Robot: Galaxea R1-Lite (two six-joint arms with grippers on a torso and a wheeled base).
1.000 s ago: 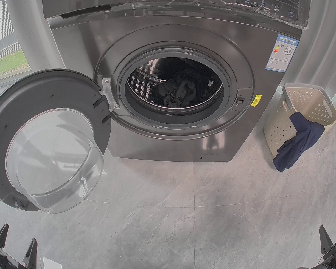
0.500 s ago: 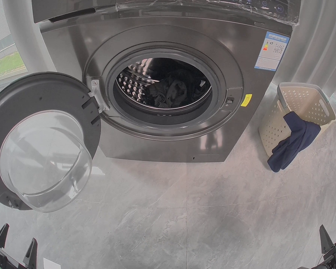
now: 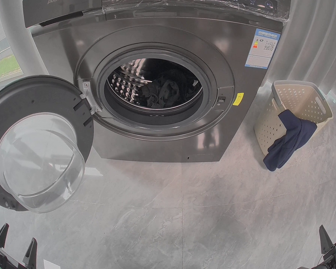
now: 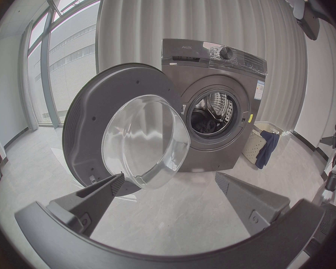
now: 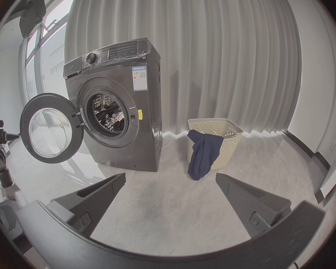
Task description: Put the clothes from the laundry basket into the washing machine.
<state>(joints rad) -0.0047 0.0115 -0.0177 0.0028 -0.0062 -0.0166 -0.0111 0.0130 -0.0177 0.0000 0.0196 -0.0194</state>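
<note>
Head view: navy garment [image 3: 287, 141] draped over laundry basket [image 3: 266, 126] rim, right of washing machine [image 3: 156, 30]; probably soft, light, floppy; best pinched at bunched fold near rim; left and right jaws apart, empty.

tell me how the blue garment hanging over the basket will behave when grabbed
The blue garment is probably floppy: it drapes limply over the basket rim, so it will likely sag and trail. Its end reaches the floor, so it may drag. The perforated basket might tip.
</note>
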